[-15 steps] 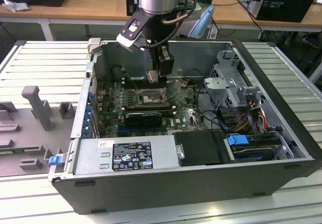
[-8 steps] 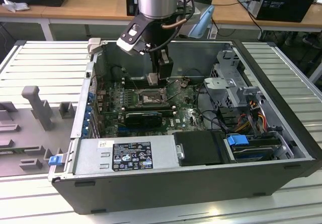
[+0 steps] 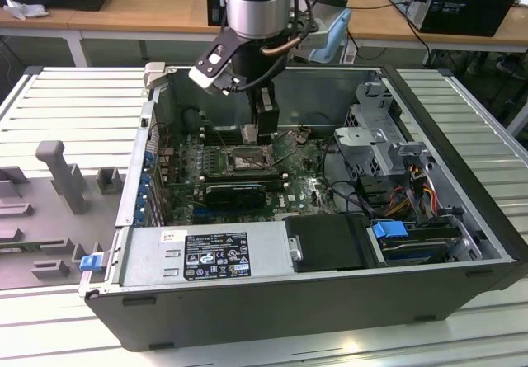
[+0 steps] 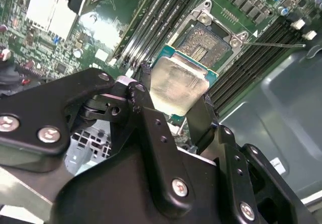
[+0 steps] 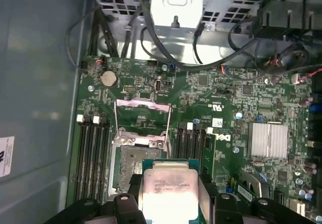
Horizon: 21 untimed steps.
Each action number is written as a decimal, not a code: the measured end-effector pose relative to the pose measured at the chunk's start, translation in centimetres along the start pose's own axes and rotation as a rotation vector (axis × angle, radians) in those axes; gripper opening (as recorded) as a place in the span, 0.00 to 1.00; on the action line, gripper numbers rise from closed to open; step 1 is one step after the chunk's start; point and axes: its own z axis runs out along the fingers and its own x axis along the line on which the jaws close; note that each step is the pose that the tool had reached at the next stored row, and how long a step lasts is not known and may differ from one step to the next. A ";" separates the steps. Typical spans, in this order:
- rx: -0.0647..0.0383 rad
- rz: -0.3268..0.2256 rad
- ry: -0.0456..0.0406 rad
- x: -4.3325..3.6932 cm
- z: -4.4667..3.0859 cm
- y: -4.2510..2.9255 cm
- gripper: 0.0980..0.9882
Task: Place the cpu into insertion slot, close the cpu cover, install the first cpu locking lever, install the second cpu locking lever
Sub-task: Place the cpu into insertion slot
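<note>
My black gripper [image 4: 176, 100] is shut on the cpu [image 4: 178, 85], a small square chip with a silver-grey top, pinched at two opposite edges between the fingers [image 4: 146, 90]. The chip hangs tilted, just above and to one side of the insertion slot [image 4: 209, 40], a dark square socket in the green board. In the first wrist view the cpu [image 5: 168, 189] overlaps one edge of the insertion slot [image 5: 126, 168], and the cpu cover [image 5: 142, 117] stands swung back beyond it. In the exterior view the gripper [image 3: 264, 124] reaches down into the open computer case, over the insertion slot [image 3: 247, 161].
Long black memory slots [image 5: 90, 153] flank the socket on both sides. A black card [image 3: 235, 192] lies just in front of the socket, with a labelled power supply [image 3: 214, 256] nearer still. A drive cage [image 3: 375, 144] and cables fill the exterior view's right. A finned heatsink [image 5: 266, 139] sits on the board.
</note>
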 end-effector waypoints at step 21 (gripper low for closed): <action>-0.001 0.033 -0.0030 2.82 4.95 -0.83 0.48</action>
